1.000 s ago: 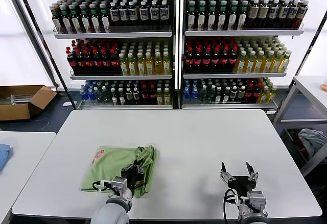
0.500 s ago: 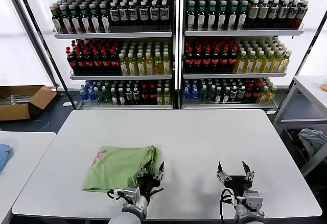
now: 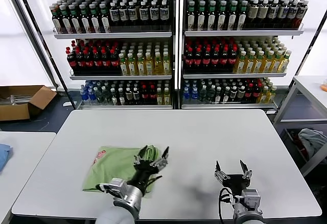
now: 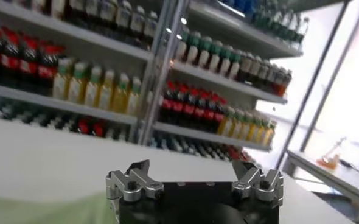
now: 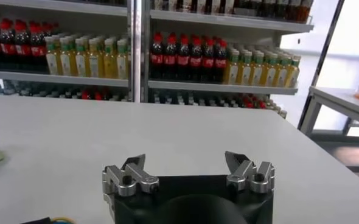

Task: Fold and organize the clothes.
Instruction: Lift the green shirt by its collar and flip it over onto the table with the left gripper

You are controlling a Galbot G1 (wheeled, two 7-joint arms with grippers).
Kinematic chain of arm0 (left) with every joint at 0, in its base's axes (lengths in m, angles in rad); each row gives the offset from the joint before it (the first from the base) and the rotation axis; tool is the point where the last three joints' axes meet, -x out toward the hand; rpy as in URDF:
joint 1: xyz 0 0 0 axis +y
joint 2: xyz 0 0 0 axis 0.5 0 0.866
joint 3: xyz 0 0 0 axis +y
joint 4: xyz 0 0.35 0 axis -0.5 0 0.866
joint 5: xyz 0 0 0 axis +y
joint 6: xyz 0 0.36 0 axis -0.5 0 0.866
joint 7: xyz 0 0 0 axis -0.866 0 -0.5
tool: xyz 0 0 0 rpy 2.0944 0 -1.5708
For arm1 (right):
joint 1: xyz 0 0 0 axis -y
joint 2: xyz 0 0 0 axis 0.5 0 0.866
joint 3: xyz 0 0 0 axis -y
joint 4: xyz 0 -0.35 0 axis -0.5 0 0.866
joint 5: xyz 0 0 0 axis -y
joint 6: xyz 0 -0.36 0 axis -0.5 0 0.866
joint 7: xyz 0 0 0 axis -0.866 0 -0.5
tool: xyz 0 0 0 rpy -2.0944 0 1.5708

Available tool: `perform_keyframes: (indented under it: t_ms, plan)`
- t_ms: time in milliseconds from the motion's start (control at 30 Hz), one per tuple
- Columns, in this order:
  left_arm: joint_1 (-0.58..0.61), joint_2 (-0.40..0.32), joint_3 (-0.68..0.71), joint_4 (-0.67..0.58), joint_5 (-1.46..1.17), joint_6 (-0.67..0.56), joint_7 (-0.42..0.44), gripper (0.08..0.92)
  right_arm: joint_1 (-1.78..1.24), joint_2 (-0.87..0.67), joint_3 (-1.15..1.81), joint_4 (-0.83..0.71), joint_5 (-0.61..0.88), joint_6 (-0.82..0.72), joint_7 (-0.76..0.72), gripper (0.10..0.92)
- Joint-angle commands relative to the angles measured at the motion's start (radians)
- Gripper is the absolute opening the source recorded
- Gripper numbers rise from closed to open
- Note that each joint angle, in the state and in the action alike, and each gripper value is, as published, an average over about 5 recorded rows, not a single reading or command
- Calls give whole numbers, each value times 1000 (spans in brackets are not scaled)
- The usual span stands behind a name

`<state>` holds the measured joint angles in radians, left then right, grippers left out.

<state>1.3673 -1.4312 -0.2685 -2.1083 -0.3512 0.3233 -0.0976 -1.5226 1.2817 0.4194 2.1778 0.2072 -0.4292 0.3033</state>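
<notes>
Folded light green polo shirt (image 3: 115, 165) of soft fabric lies on the white table (image 3: 204, 142), both pincers empty.

The shirt rests on the near left part of the table, its red-and-white print facing up. The left gripper (image 3: 151, 156) hangs over the shirt's right edge with fingers spread wide, holding nothing. The right gripper (image 3: 232, 170) waits well apart at the near right, also wide and empty. Shelves of bottles (image 3: 173, 45) stand behind the table.
</notes>
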Motion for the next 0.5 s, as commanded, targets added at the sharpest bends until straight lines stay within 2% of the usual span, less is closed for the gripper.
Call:
perform_keyframes:
  t_ms: [33, 167, 500]
  plan:
    - [10, 172, -367, 23, 1, 46, -75, 823, 57, -28, -41, -9, 18, -1, -3, 823]
    - [35, 198, -419, 71, -10, 50, -69, 823, 83, -32, -65, -15, 20, -7, -5, 823]
    - [36, 165, -371, 147, -68, 59, -28, 823, 97, -36, -73, -16, 22, -12, -8, 823]
